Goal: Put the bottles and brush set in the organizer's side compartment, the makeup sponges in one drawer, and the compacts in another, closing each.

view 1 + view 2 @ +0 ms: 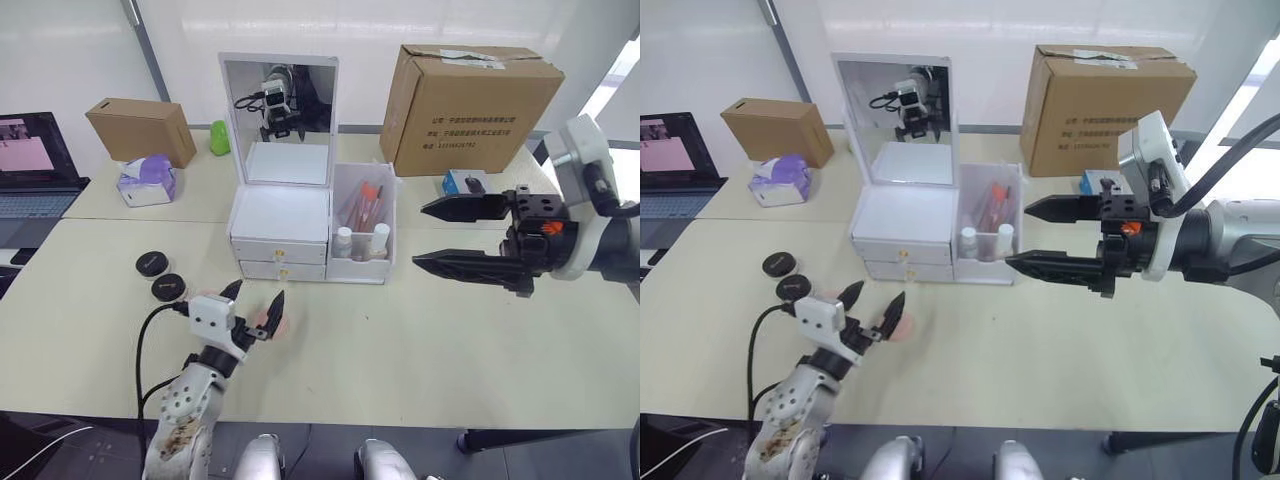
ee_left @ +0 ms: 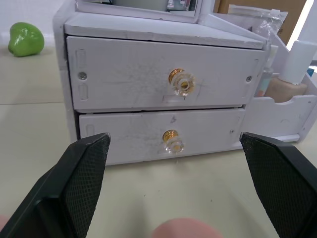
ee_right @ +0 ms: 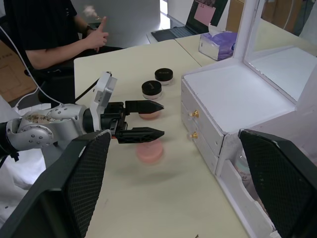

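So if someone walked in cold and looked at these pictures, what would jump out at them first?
Probably the white organizer with its upright mirror at mid-table: both drawers are shut, and bottles stand in its side compartment. Next, the right gripper hangs open beside that compartment, while the left gripper sits open low over pink makeup sponges, with two black compacts just to its left.
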Controlling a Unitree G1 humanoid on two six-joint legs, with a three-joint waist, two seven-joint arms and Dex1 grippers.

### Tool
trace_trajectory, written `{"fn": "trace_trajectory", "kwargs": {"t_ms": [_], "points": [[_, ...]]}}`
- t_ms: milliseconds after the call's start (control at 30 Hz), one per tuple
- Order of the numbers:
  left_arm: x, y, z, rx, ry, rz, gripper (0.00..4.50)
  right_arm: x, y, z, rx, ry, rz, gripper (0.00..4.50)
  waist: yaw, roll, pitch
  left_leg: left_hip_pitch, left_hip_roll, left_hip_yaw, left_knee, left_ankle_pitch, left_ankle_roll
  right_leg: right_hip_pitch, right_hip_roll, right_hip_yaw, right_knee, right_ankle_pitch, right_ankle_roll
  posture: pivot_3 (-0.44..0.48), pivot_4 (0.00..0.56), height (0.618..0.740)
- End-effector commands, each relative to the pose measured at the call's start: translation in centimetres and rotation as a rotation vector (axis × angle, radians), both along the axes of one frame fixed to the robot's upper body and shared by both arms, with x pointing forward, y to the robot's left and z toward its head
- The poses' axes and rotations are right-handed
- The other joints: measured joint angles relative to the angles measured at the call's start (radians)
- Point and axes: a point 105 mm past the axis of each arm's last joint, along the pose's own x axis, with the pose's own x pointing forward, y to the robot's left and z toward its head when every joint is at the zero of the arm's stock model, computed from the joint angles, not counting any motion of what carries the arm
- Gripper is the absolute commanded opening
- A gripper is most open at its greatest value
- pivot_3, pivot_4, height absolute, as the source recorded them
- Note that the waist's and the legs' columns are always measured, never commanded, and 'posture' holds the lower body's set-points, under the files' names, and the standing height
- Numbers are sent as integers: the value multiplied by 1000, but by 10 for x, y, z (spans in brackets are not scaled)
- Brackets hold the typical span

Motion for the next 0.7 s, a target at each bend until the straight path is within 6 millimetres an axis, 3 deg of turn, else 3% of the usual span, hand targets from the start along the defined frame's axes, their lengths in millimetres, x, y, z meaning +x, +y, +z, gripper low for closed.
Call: {"fn": "trace_trajectory", "kwargs": {"t_ms": [33,467,567,667,700], "points": [[3,-10,11,-8,-53,-6,4500,-7,-2,10,-11,-41,-5,4469,0,0,0,0,0,0,0,0,0,0,0,0,0,0,0,0,150,740],[22,-27,34,-76,-83,23,4500,-5,-4,14,-27,-49,-9,4469,1,0,0,-1,0,0,1,0,0,0,1,0,0,2,4,0,150,740],[24,-29,37,-92,-85,35,3953,-5,-4,14,-30,-52,-9,4500,1,0,0,-1,-1,-1,1,0,0,0,1,0,0,2,4,0,150,740],[26,-32,37,-87,-82,30,3103,-4,-4,15,-33,-58,-13,4500,1,0,0,-1,-1,-1,1,0,0,0,1,0,0,3,6,0,150,740],[27,-33,38,-90,-81,28,3103,-3,-4,15,-34,-60,-14,4500,1,0,0,-1,-1,-1,1,0,0,0,1,0,0,3,6,0,150,740]]}}
